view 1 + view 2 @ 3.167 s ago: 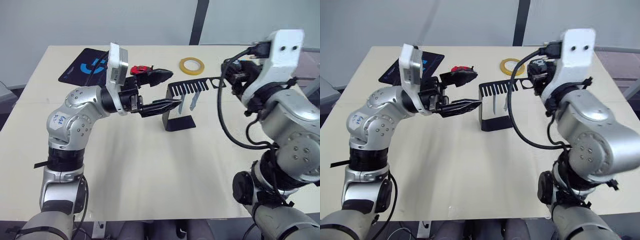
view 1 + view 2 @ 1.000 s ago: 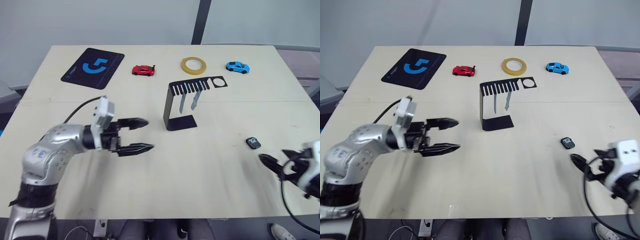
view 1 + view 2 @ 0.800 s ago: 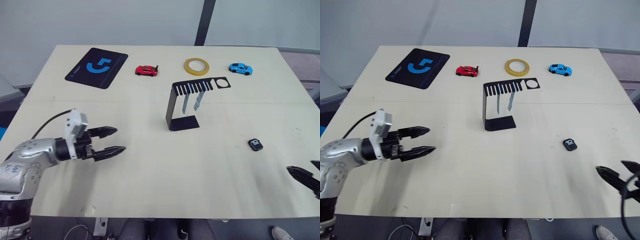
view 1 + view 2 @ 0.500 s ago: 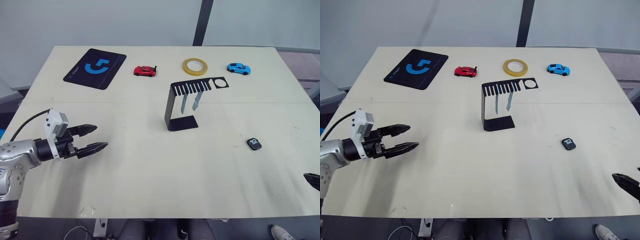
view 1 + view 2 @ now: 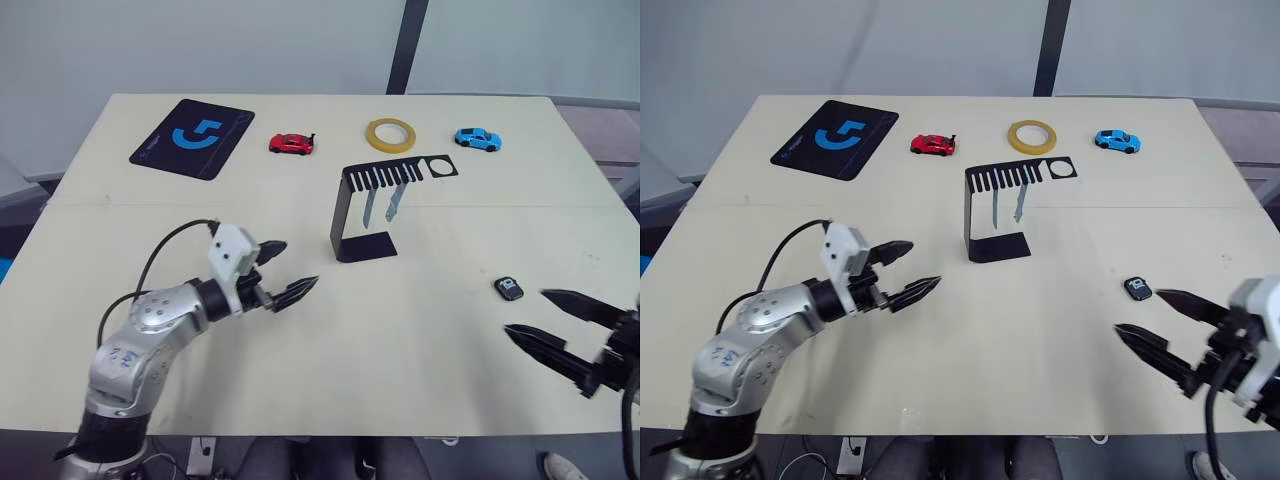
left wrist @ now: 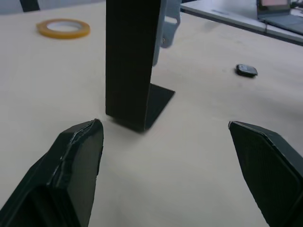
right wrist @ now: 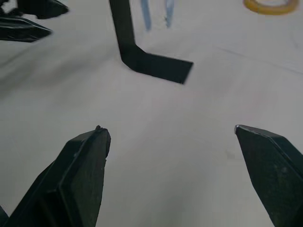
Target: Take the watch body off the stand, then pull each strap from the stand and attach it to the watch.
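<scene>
The watch body (image 5: 509,289) lies flat on the table, off the stand and to its right. The black stand (image 5: 365,210) is upright at mid-table, and two pale straps (image 5: 368,205) (image 5: 395,203) hang from its slotted top plate. My left gripper (image 5: 297,264) is open a little left of the stand's base, pointing at it, with nothing held. My right gripper (image 5: 527,312) is open and empty near the table's front right, its tips just short of the watch body. The left wrist view looks at the stand (image 6: 130,71) and the watch body (image 6: 246,70) beyond it.
At the table's back lie a black mouse pad (image 5: 189,136) with a blue logo, a red toy car (image 5: 291,144), a yellow tape roll (image 5: 389,133) and a blue toy car (image 5: 478,139). The table's front edge is nearer me than both grippers.
Both arms came down from the stand and swung out to the table's sides. In the last half second the left gripper moved right toward the stand, and the right gripper came in toward the watch body.
</scene>
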Controlling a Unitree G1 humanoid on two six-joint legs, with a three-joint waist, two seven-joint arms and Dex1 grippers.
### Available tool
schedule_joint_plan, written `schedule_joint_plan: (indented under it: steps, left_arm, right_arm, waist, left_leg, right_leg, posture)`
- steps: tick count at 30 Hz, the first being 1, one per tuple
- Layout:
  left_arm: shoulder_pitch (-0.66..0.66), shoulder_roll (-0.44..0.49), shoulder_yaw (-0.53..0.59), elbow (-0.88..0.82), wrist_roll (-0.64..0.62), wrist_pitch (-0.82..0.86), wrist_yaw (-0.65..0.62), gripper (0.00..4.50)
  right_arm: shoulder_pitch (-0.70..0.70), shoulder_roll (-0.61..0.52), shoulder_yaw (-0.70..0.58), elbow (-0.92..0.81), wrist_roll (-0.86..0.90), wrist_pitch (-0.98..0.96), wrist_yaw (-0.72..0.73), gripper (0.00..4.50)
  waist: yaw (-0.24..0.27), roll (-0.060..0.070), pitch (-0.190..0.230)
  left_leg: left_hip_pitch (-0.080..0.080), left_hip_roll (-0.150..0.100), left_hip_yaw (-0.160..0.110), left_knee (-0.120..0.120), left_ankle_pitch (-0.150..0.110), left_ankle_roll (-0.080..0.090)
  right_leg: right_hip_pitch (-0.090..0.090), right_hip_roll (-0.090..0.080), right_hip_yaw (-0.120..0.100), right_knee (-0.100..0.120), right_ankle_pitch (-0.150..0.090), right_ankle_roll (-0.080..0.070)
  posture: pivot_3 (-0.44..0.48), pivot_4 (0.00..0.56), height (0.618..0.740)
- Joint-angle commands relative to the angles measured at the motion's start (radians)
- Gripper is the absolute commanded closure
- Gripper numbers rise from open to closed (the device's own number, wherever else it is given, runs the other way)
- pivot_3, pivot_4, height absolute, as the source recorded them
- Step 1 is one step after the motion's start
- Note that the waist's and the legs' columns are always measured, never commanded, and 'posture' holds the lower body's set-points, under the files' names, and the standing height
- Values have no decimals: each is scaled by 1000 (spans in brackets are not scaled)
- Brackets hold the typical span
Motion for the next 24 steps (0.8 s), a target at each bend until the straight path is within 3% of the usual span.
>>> schedule_joint_plan:
  steps: [1, 9, 24]
  left_arm:
    - [-41, -85, -96, 31, 142, -64, 135, 0]
    - [-147, -245, -182, 203, 268, -141, 267, 0]
    - [-270, -391, -199, 440, 405, -259, 370, 0]
  right_arm:
    - [-116, 62, 157, -138, 92, -22, -209, 17]
    - [-228, 79, 363, -191, 82, -17, -350, 17]
    - [-273, 59, 482, -153, 12, -51, -428, 17]
  waist:
    - [0, -1, 0]
    - [1, -1, 0]
    - [15, -3, -1]
  left_leg:
    - [1, 0, 0, 0, 0, 0]
    - [0, 0, 0, 0, 0, 0]
    - [-1, 0, 0, 1, 0, 3]
  right_leg:
    - [1, 0, 0, 0, 0, 0]
    - [1, 0, 0, -1, 0, 0]
    - [1, -1, -3, -2, 0, 0]
  posture:
    - [0, 150, 732]
    - [0, 150, 732]
    - [0, 150, 732]
